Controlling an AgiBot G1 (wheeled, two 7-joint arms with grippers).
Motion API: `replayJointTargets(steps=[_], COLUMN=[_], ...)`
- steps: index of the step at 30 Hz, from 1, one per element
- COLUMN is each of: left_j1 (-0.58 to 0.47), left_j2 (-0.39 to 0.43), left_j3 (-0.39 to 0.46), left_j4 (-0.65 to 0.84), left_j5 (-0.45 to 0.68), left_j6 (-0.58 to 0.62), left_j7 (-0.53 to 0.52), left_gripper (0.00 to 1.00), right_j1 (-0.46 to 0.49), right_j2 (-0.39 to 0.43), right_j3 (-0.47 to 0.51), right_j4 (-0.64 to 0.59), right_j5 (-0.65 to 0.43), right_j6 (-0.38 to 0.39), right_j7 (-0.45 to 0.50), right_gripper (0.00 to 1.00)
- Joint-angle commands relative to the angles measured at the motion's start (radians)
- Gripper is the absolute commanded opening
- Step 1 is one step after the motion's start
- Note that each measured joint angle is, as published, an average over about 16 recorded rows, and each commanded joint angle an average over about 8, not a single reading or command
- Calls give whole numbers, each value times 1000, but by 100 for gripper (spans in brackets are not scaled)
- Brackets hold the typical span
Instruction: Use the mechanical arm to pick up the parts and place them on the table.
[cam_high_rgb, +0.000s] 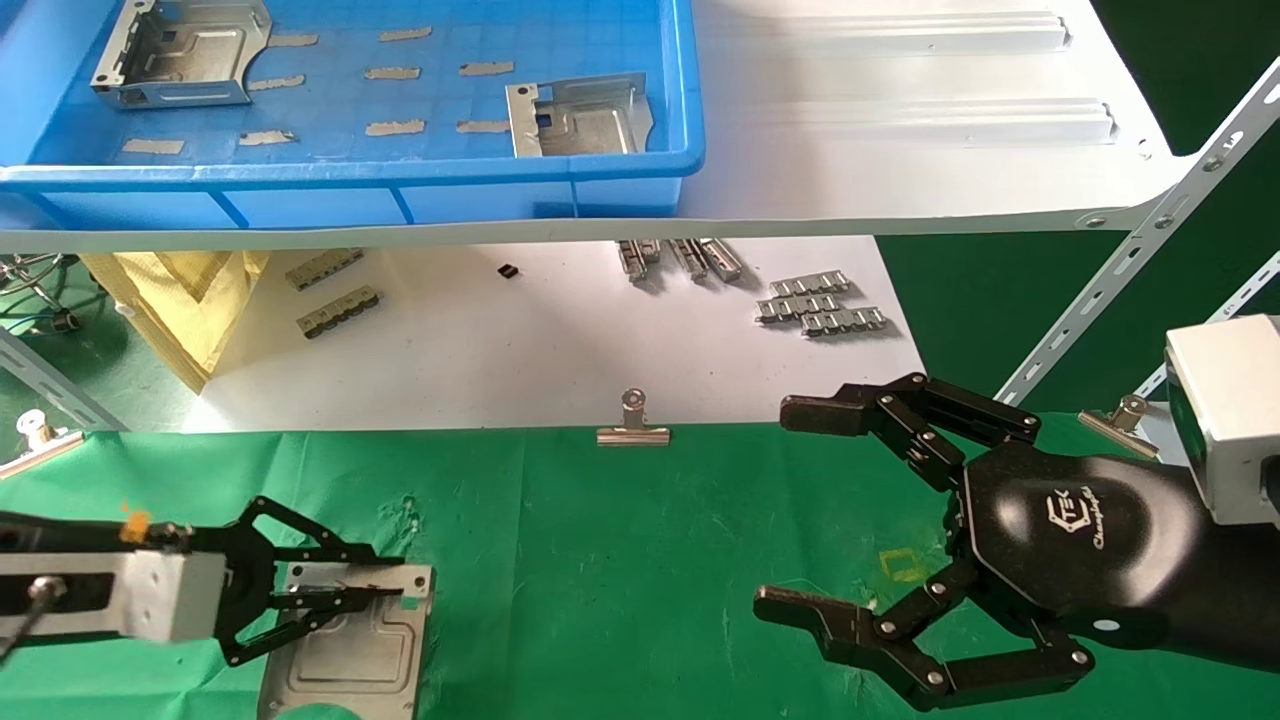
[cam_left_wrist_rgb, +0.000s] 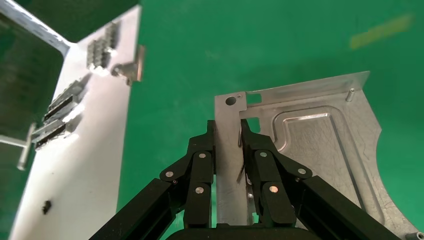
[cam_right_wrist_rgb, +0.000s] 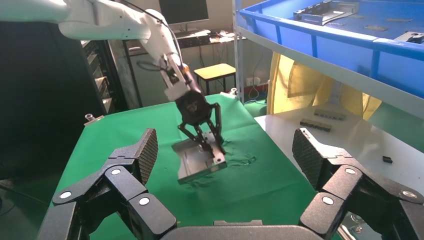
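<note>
My left gripper (cam_high_rgb: 392, 596) is shut on the folded rim of a silver bracket (cam_high_rgb: 355, 655), low over the green table (cam_high_rgb: 620, 560) at the front left. In the left wrist view the fingers (cam_left_wrist_rgb: 202, 160) pinch the rim from both sides of the bracket (cam_left_wrist_rgb: 320, 145). The right wrist view shows this bracket (cam_right_wrist_rgb: 195, 165) tilted just above the cloth, with a shadow under it. Two more brackets (cam_high_rgb: 185, 50) (cam_high_rgb: 580, 115) lie in the blue bin (cam_high_rgb: 400, 180). My right gripper (cam_high_rgb: 775, 510) is open and empty over the table's right side.
The blue bin stands on a white shelf (cam_high_rgb: 900, 120) above a white sheet (cam_high_rgb: 550, 340) with ridged metal strips (cam_high_rgb: 820, 305). Grey tape scraps (cam_high_rgb: 395, 128) lie in the bin. A binder clip (cam_high_rgb: 633, 425) holds the cloth's far edge.
</note>
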Motion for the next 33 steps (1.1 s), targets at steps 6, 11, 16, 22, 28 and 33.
replayJointTargets(steps=[6, 11, 16, 22, 28, 33], left_j1=[-27, -39, -43, -47, -65, -30], left_j2=[50, 77, 105, 129, 137, 132], left_j3=[24, 30, 26, 21, 28, -18], left_j4=[113, 186, 250, 301, 352, 401], left_j5=[38, 41, 33, 26, 32, -35], left_j6=[-3, -9, -31, -36, -2, 16], left_j7=[120, 133, 151, 171, 67, -104], left_gripper=[10, 69, 100, 100, 100, 100], right_j1=[0, 0, 0, 0, 0, 0], right_j2=[0, 0, 0, 0, 0, 0], right_j3=[0, 0, 0, 0, 0, 0], right_j4=[0, 0, 0, 0, 0, 0], right_j5=[0, 0, 0, 0, 0, 0], right_j6=[0, 0, 0, 0, 0, 0], right_j7=[0, 0, 0, 0, 0, 0], right_gripper=[100, 100, 100, 100, 100, 100])
